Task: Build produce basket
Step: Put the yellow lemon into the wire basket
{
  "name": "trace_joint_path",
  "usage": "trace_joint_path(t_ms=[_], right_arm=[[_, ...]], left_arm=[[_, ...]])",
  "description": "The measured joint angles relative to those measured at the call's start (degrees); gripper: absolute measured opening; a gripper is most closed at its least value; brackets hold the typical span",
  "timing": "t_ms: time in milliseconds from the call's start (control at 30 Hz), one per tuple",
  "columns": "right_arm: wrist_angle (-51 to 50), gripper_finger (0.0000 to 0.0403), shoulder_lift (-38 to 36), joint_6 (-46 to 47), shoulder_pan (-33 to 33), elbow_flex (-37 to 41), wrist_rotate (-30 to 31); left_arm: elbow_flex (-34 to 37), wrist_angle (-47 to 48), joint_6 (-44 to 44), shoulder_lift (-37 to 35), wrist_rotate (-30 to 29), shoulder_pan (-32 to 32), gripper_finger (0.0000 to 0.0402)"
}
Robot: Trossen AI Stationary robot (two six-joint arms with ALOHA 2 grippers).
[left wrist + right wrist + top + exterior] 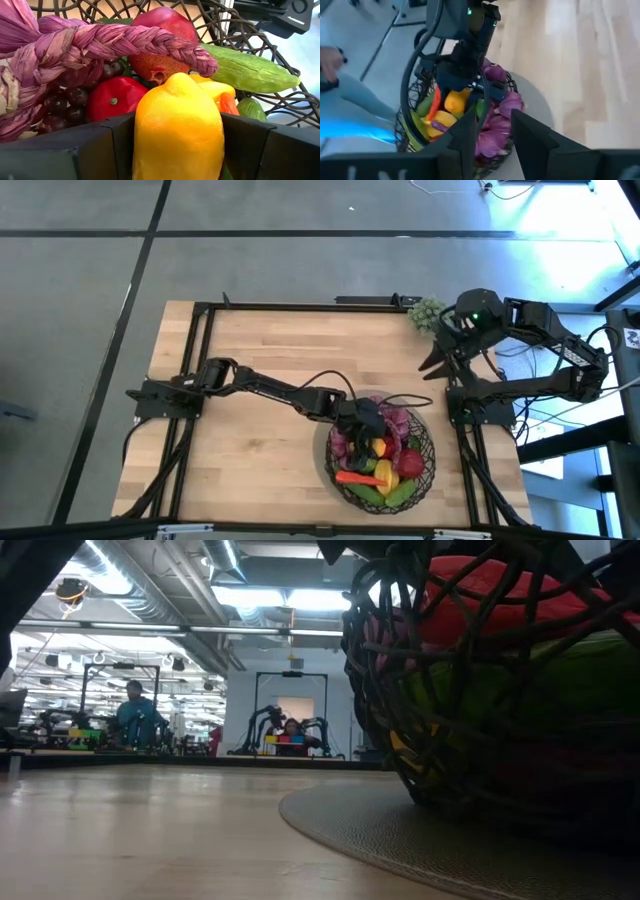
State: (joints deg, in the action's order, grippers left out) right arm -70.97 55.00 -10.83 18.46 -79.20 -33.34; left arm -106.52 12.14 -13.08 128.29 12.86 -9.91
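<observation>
Tabletop basket (425, 470): left gripper (372, 432) holds lemon (177, 130) upright.

The left gripper (372, 423) reaches toward the bench's near right, fingers clamped. The right gripper (441, 355), open, hangs by the far right corner.

Basket (480, 690) cut off at the low view's right edge, distant people too small.
</observation>
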Motion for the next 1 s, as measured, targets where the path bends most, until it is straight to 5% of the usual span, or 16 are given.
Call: trace_joint_path(t_ms=[233,1000], right_arm=[[0.64,0.0118,0.15,11.97,0.00,0.00,-1.09],[1.24,0.0118,0.13,12.02,0.00,0.02,2.24]], left_arm=[[0.00,0.00,-0.04,0.00,0.11,0.00,0.0215],[0.00,-1.20,-0.52,-0.02,-1.67,0.07,0.0215]])
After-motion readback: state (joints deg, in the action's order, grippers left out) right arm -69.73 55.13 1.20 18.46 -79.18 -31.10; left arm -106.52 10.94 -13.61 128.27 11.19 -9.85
